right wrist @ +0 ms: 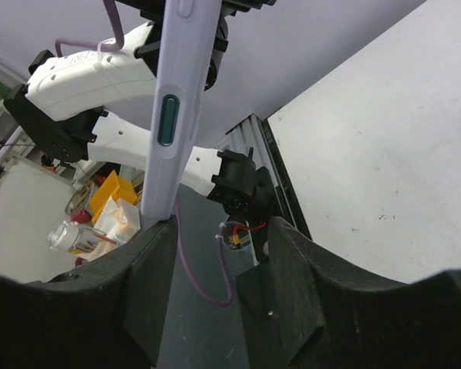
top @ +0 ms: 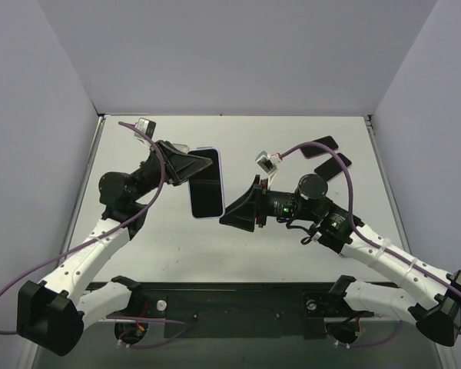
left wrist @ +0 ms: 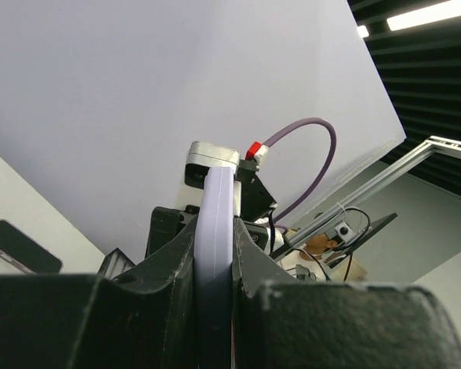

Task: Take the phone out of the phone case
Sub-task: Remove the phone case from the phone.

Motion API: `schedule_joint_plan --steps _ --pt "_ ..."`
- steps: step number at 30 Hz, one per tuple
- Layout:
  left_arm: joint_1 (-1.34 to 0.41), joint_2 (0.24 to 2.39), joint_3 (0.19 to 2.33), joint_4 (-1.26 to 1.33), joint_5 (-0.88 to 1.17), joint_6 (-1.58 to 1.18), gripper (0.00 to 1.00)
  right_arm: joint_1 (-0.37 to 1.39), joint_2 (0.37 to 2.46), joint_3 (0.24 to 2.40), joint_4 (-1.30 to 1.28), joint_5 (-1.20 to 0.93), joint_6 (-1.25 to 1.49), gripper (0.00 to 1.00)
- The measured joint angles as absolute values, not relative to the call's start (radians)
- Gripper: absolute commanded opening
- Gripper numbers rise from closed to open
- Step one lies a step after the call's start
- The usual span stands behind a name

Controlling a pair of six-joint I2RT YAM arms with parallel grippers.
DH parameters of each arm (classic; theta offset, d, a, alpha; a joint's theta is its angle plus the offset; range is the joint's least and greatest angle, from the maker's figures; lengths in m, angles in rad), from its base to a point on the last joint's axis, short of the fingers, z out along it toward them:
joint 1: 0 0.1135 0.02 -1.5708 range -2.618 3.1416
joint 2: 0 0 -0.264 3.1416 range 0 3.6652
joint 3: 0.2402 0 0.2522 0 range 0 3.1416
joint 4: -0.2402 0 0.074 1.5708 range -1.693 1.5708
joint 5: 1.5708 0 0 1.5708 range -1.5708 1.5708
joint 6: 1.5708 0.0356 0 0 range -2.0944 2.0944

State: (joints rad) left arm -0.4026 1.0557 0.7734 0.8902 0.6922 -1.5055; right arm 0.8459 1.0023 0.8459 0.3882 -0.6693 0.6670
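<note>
Here the phone, in a lavender case, is clamped by the left tool; right tool gapes.

From above, you can't tell whether the phone sits free of its lilac case (its left edge hides beneath the left end effector); both wrist views crop the case's ends.
</note>
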Motion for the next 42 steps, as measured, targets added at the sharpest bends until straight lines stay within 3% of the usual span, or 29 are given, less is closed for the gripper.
schedule_joint_plan --steps 2,5,10,14,16,19,21,27,34,42 --pt "-0.402 1.055 0.773 0.876 0.690 -1.495 0.00 0.847 1.013 0.855 0.381 -0.689 0.677 0.44" --pt "-0.398 1.052 0.773 0.849 0.690 -1.467 0.00 0.853 1.023 0.860 0.402 -0.715 0.701 0.51" --pt "-0.397 1.047 0.773 0.790 0.690 -1.420 0.00 0.880 1.021 0.870 0.432 -0.731 0.714 0.50" --pt "-0.397 1.042 0.773 0.785 0.686 -1.430 0.00 0.886 1.029 0.894 0.421 -0.735 0.708 0.39" --pt "-0.395 1.033 0.773 0.785 0.686 -1.431 0.00 0.886 1.045 0.902 0.422 -0.738 0.706 0.23" --pt "-0.395 1.020 0.773 0.784 0.690 -1.439 0.00 0.891 1.070 0.913 0.420 -0.742 0.686 0.13" --pt "-0.395 1.014 0.775 0.784 0.694 -1.442 0.00 0.894 1.084 0.928 0.398 -0.744 0.669 0.00" --pt "-0.386 1.004 0.782 0.830 0.711 -1.472 0.00 0.899 1.102 0.979 0.334 -0.750 0.572 0.00" --pt "-0.390 1.037 0.762 0.995 0.711 -1.591 0.00 0.938 1.044 0.962 0.309 -0.654 0.146 0.00" --pt "-0.353 1.038 0.707 1.077 0.640 -1.666 0.00 0.916 1.163 1.069 0.257 -0.739 -0.017 0.00"
